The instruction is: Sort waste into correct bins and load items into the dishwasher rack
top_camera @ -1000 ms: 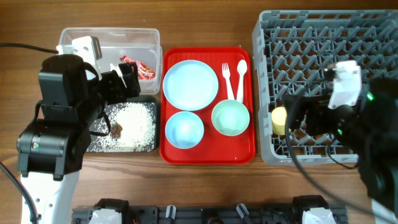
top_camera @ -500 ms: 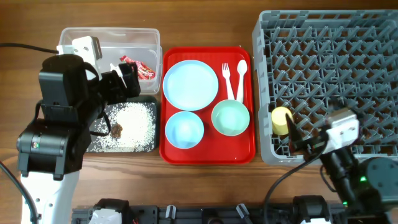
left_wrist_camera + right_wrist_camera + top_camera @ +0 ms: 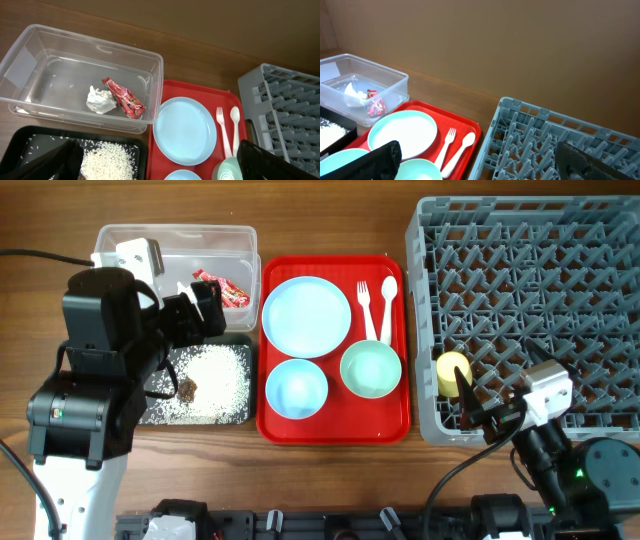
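Note:
A red wrapper (image 3: pixel 125 97) and a white tissue (image 3: pixel 99 100) lie in the clear tub (image 3: pixel 30 50). Rice scraps (image 3: pixel 205 380) fill the black tray (image 3: pixel 150 412). The light blue plate (image 3: pixel 306 316), small blue bowl (image 3: pixel 296 388), mint bowl (image 3: pixel 371 369), fork (image 3: pixel 365 310) and spoon (image 3: pixel 388 305) sit on the red tray (image 3: pixel 335 430). The yellow cup (image 3: pixel 450 370) lies in the grey rack (image 3: pixel 530 270), at its front left corner. My left gripper (image 3: pixel 200 315) is open and empty over the tub's front edge. My right gripper (image 3: pixel 475 405) is open and empty, just right of the cup.
The red tray lies between the two bins and the rack. The rack's left wall (image 3: pixel 492 135) stands beside the spoon (image 3: pixel 461 146). Bare wood table (image 3: pixel 330 220) shows behind the tray and along the front edge.
My right arm has pulled back from the rack toward the table's front edge, leaving the yellow cup in the rack. The left arm has not moved.

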